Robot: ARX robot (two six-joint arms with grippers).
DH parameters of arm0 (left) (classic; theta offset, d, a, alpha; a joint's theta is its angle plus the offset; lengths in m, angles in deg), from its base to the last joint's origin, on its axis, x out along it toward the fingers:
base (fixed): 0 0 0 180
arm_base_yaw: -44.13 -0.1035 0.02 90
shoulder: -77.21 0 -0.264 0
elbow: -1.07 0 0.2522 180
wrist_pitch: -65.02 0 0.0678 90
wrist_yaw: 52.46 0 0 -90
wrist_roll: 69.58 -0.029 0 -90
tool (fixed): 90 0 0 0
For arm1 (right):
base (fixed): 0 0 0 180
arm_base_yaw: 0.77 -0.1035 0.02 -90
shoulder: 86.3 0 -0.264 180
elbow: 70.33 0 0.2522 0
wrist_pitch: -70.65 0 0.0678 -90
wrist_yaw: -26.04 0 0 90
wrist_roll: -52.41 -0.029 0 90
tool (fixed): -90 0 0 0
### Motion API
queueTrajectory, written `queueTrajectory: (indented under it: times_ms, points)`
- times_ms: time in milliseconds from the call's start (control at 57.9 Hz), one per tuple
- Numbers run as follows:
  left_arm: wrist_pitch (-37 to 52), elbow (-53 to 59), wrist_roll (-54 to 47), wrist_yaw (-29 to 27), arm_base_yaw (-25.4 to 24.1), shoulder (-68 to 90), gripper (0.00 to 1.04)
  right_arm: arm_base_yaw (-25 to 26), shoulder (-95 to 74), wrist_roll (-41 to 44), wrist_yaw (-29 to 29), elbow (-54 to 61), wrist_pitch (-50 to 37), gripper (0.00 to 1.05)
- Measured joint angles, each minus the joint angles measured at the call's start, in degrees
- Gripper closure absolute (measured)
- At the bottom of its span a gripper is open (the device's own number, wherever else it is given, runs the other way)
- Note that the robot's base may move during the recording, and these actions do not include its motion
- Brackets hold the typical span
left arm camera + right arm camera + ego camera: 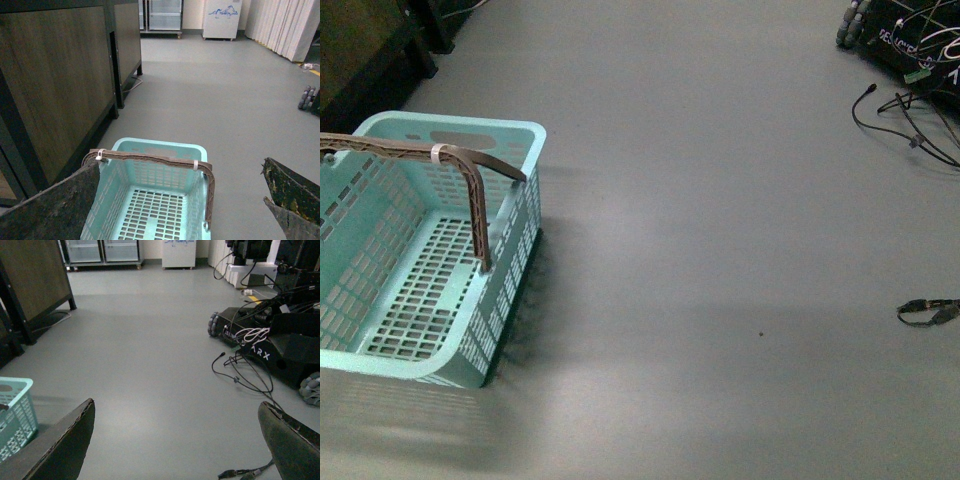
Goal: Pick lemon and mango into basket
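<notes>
Well, neither lemon nor mango shows; the empty basket [505, 290] sits on the floor [720, 250] below the left gripper [180, 165]. It and the right gripper [176, 405] gape wide, empty. Smooth mango likely wants a mid-body grip.

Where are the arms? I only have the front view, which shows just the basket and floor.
Observer: The left gripper hangs open over the basket, holding nothing.
Operator: And the right?
Observer: The right gripper is open above the floor, with the basket off to one side.
Operator: Any lemon or mango?
Observer: None in any view. The right wrist view adds only a wheeled ARX base trailing cables.
</notes>
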Motion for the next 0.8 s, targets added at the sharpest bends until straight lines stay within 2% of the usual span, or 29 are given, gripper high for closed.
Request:
queueTrajectory:
  times_ms: [795]
  points:
    - [-0.8,-0.2,0.4,0.6,-0.1,0.4,0.07,0.0,0.0,0.0,0.0,0.0,0.0,0.09]
